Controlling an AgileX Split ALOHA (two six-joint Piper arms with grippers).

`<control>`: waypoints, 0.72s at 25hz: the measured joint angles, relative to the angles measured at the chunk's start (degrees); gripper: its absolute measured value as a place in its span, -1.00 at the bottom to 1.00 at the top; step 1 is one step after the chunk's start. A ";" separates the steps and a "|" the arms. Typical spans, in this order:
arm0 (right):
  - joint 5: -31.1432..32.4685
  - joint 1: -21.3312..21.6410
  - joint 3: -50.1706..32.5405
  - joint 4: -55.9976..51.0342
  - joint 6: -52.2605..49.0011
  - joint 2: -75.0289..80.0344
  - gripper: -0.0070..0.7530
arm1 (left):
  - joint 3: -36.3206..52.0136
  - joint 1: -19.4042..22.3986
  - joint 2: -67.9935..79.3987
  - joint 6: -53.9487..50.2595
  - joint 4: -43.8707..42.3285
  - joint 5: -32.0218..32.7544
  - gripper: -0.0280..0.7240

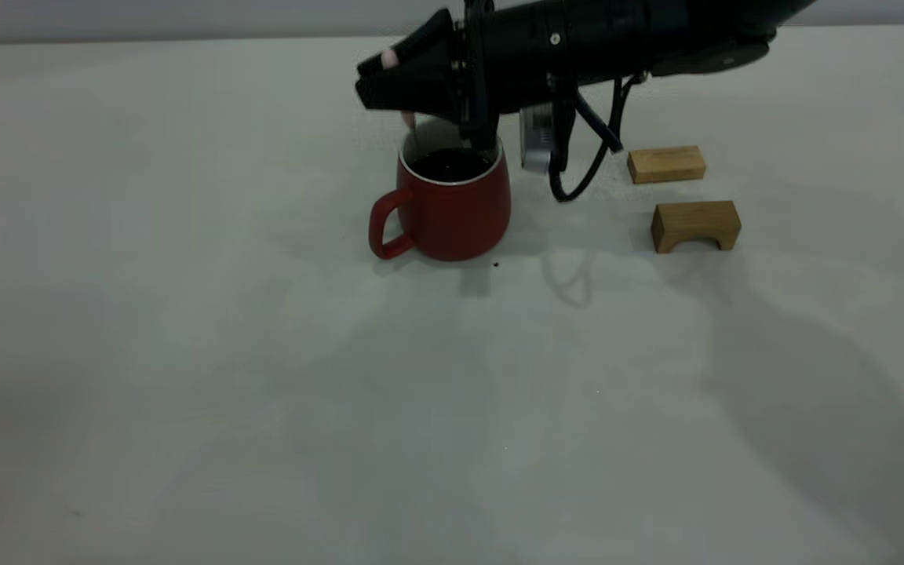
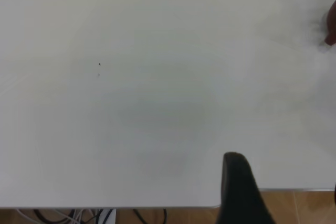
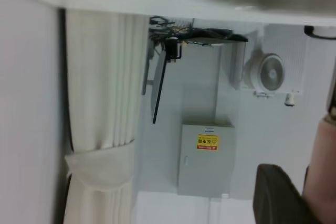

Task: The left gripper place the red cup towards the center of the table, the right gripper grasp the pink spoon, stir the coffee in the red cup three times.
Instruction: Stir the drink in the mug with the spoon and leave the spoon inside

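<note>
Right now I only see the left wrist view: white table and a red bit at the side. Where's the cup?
Observer: The red cup stands near the middle of the exterior view, with its handle toward that view's left.
Operator: My left gripper hovers by the edge of the table. Is somebody stirring?
Observer: The right gripper is above the cup, shut on the pink spoon, which reaches down inside the rim toward the coffee.
Operator: Anything else there?
Observer: Two wooden blocks lie to the cup's right in the exterior view.
</note>
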State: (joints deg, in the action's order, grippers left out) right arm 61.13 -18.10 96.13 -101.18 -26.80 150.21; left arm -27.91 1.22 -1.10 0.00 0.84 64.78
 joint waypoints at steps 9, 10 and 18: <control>-1.51 3.64 -8.24 -0.06 1.77 -3.23 -0.66 | 0.00 0.00 0.00 0.00 0.00 0.00 0.40; -1.46 3.31 -8.52 -0.06 1.46 -3.36 -0.66 | 0.00 0.00 0.00 0.00 0.00 0.00 0.40; -0.34 -1.09 0.21 0.09 -1.19 -0.72 -0.66 | 0.00 0.00 0.00 0.00 0.00 0.00 0.41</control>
State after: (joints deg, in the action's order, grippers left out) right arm 60.78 -19.19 96.34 -101.09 -27.98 149.49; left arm -27.91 1.22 -1.10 0.00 0.84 64.78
